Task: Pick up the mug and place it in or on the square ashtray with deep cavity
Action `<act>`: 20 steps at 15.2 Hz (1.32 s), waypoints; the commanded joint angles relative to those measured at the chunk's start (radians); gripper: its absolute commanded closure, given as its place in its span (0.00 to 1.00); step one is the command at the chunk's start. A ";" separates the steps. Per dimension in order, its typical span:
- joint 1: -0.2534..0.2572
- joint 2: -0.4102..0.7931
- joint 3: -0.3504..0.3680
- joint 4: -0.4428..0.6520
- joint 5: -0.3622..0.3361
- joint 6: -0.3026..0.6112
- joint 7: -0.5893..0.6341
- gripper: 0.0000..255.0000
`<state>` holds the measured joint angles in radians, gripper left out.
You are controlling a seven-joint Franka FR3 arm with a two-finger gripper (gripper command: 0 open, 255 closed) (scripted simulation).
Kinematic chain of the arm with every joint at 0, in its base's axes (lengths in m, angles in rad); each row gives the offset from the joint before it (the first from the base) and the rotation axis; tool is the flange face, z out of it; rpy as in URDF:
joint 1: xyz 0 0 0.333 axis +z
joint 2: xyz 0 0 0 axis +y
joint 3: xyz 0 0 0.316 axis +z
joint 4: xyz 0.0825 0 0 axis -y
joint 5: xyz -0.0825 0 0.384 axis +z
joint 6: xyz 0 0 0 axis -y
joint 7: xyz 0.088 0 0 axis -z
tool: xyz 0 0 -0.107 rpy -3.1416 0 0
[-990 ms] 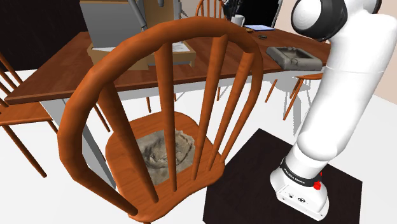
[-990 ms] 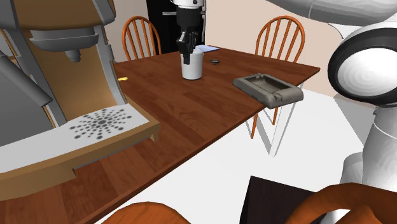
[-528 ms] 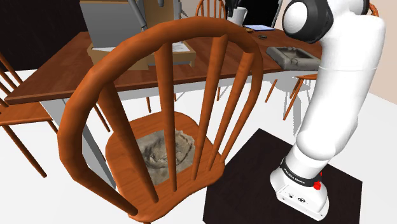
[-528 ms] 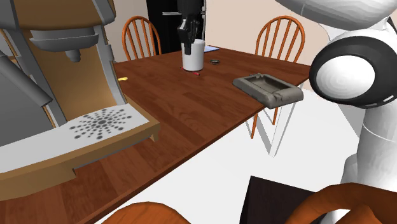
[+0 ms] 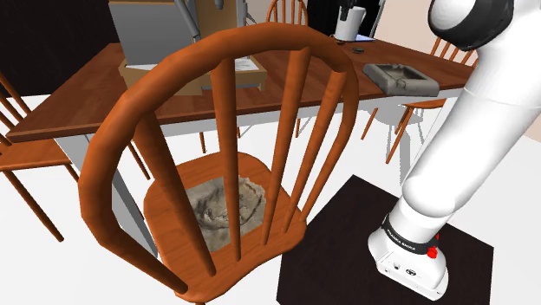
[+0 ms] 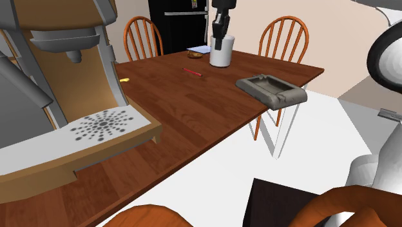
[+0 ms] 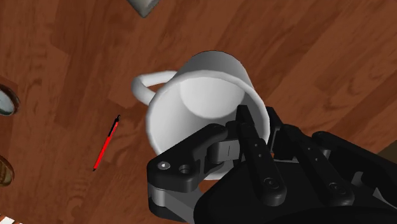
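The white mug hangs above the brown table, near its far edge. My black gripper comes down from above and is shut on the mug's rim. In the wrist view one finger is inside the mug and the other is outside its wall, with the handle pointing away from my gripper. The grey square ashtray sits on the table corner, to the second exterior view's right of the mug and nearer the camera. The shoulder view has the mug behind the ashtray.
A red pen lies on the table near the mug. A large wooden box-like machine fills the table's left side. Orange wooden chairs stand behind the table, and one chair back blocks the shoulder view's foreground.
The gripper has lifted the mug off the table and carried it to the second exterior view's right. The red pen beneath it has come into sight.
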<state>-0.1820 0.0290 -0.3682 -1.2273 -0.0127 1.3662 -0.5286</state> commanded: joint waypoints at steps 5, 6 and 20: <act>-0.040 -0.137 -0.041 -0.130 -0.045 0.005 -0.095 1.00; -0.048 -0.154 -0.050 -0.143 -0.051 0.003 -0.113 1.00; -0.133 -0.304 -0.165 -0.267 -0.118 0.006 -0.321 1.00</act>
<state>-0.3140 -0.2635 -0.5361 -1.4725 -0.1256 1.3600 -0.8525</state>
